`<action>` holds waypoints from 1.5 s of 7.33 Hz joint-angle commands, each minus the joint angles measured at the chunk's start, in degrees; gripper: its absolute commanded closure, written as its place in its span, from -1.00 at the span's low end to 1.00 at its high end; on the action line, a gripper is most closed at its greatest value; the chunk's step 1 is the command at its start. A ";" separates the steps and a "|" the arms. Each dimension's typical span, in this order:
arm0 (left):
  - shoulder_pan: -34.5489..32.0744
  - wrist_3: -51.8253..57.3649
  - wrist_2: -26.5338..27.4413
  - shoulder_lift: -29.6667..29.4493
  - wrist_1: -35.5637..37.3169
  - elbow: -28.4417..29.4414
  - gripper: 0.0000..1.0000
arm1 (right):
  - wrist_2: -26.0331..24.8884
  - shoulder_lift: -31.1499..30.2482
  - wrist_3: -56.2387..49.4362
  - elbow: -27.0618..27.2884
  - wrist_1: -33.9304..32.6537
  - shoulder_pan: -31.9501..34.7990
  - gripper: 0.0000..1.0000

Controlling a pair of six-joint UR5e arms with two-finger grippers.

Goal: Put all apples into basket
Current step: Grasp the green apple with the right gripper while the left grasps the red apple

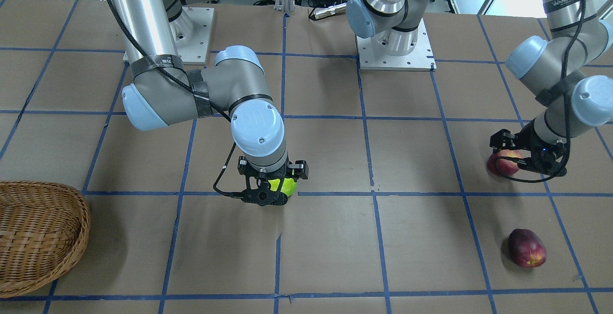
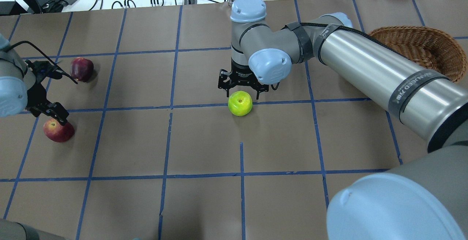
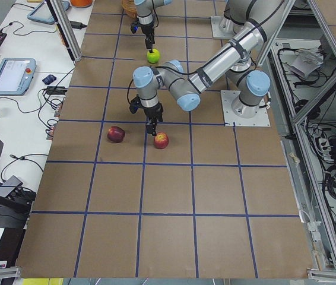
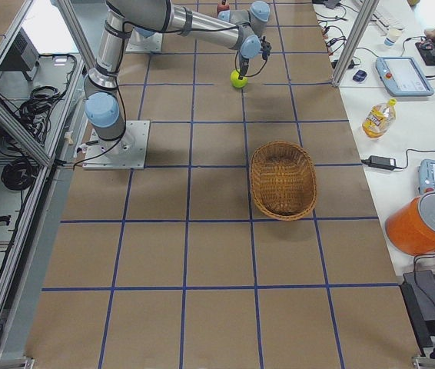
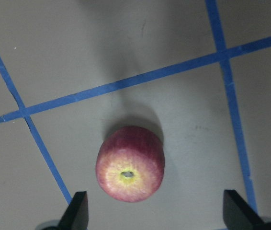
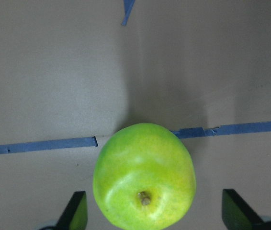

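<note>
Clock directions are read on the overhead view, 12 = away from the robot.

Right gripper (image 6: 157,213): jaws spread wide, holding nothing, pointing straight down over the green apple (image 2: 240,103) near the middle of the table (image 2: 204,141). In the right wrist view the apple sits between the fingers (image 6: 78,213) but closer to the one on that view's left.

Left gripper (image 5: 157,213): also wide open and empty, above the red apple (image 5: 129,164) at about 9 o'clock from the green one. This apple is stem end up and is likewise off-centre toward the wrist view's left finger.

Dark apple (image 2: 81,68): lies alone at about 1 o'clock from the red apple, well apart from it.

Basket (image 2: 420,44): at about 2 o'clock from the green apple, partly behind the right arm. No apple is in it, so all three are left to place.

Risks (judgement):
- The offset means one finger would touch first. A round apple could then roll out of the closing jaws.
- I cannot tell how far the fingertips reach below each apple's widest part. A high pinch could squeeze the apple out.
- The basket lies on the right arm's side. If the left arm carries across while the right arm moves, the two could clash.
</note>
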 commanded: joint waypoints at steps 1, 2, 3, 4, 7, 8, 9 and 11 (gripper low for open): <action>0.57 1.23 0.33 -2.67 4.98 -2.51 -1.00 | 0.35 1.81 -0.02 -0.07 -0.29 0.04 -1.00; 0.66 1.41 0.42 -3.55 5.07 -2.33 -1.00 | 0.35 2.25 -0.02 0.02 -0.29 0.04 -1.00; 0.66 1.32 0.33 -3.82 5.25 -2.41 -1.00 | 0.70 2.69 -0.02 0.02 -0.29 0.04 -1.00; 0.75 1.41 0.33 -4.26 5.34 -2.50 -1.00 | 1.92 3.39 -0.02 0.02 -0.29 0.04 -1.00; 1.62 3.52 0.16 -4.96 8.76 -2.15 -1.00 | 1.23 3.22 0.85 0.28 -4.49 -0.05 0.74; 3.19 3.52 -0.19 -5.31 8.77 -2.24 -1.00 | 1.31 2.44 1.04 -0.24 -4.17 -0.14 1.00; 3.56 3.17 -0.63 -5.75 8.85 -2.59 -0.62 | 1.05 -0.01 1.12 -0.50 -3.55 -1.62 1.00; 2.86 1.94 -0.81 -5.24 8.16 -2.42 0.59 | -1.56 -6.94 -0.18 -2.34 2.91 -11.23 1.00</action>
